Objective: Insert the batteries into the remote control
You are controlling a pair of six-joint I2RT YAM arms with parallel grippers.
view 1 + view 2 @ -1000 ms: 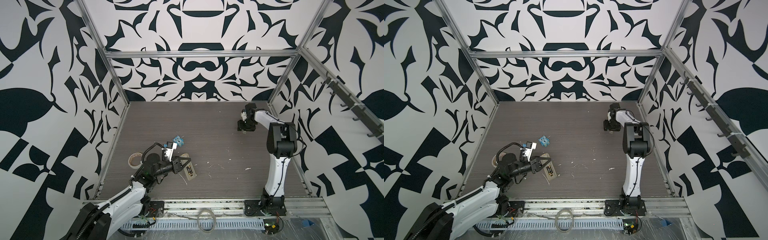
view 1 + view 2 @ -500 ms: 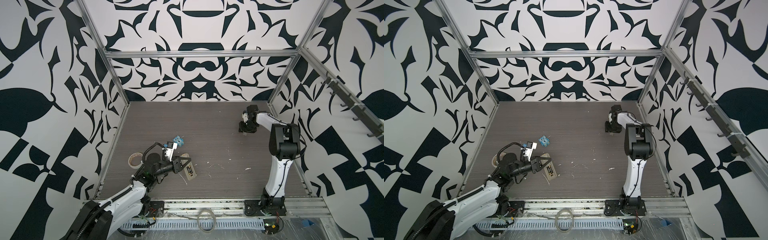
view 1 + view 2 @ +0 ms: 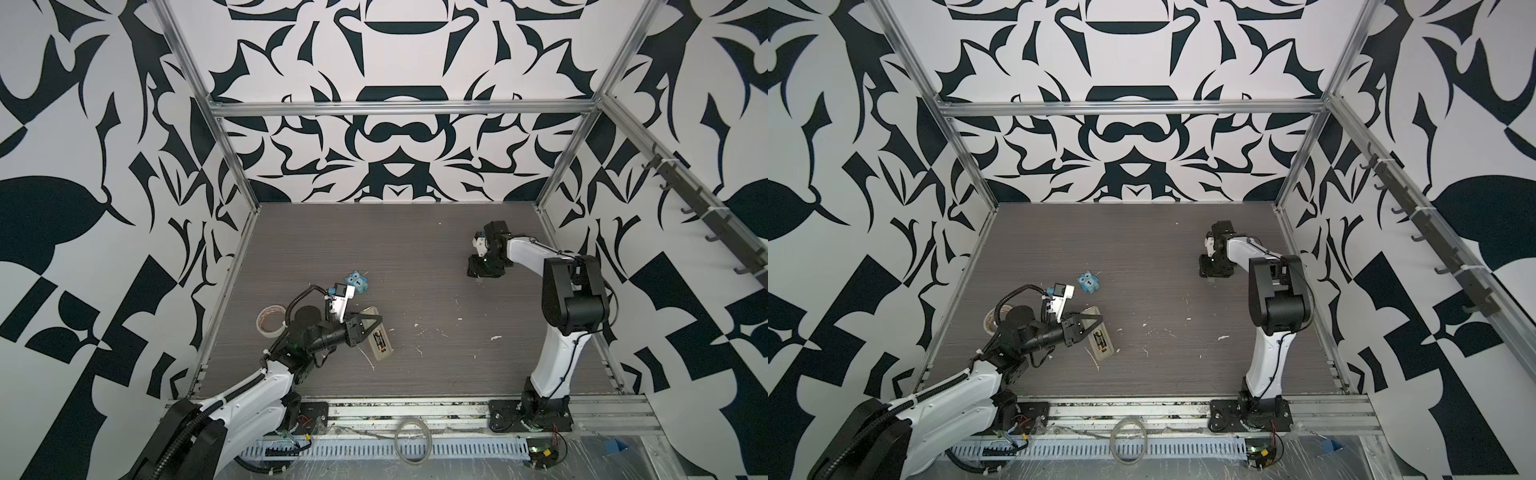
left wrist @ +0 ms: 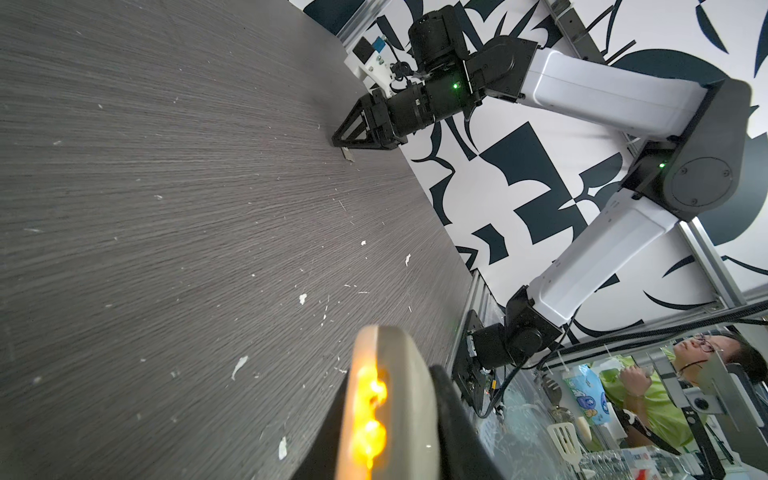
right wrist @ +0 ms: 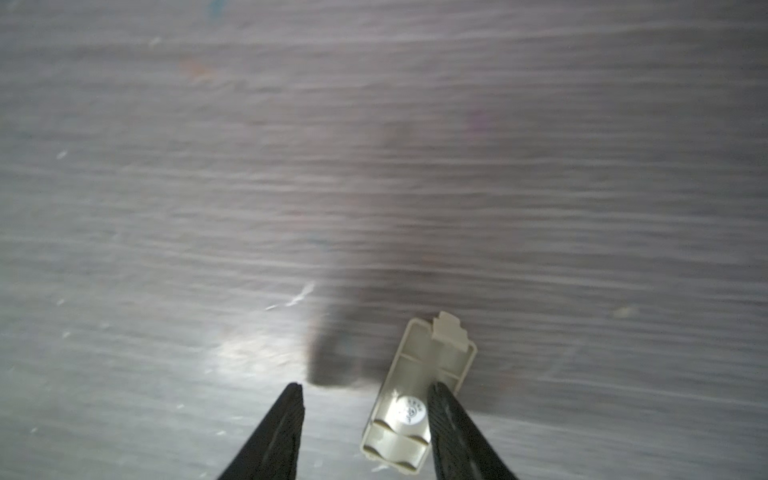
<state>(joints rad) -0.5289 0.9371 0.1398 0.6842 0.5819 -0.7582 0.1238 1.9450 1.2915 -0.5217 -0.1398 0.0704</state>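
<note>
Right wrist view: right gripper (image 5: 365, 388) slides the cover plate (image 5: 419, 386) along the bench with a finger on it, jaws parted, while left gripper (image 3: 371, 327) clamps the remote control (image 3: 380, 343) steady.

The remote control (image 3: 375, 332), a long slim pale handset, lies back-up at about 7 o'clock from the middle of the bench (image 3: 415, 257). Its length runs from 11 to 5 o'clock. The left pincer (image 4: 395, 424) clamps it across its width. The batteries (image 3: 379, 340), dark, sit in its open bay toward the 5 o'clock end.
</note>
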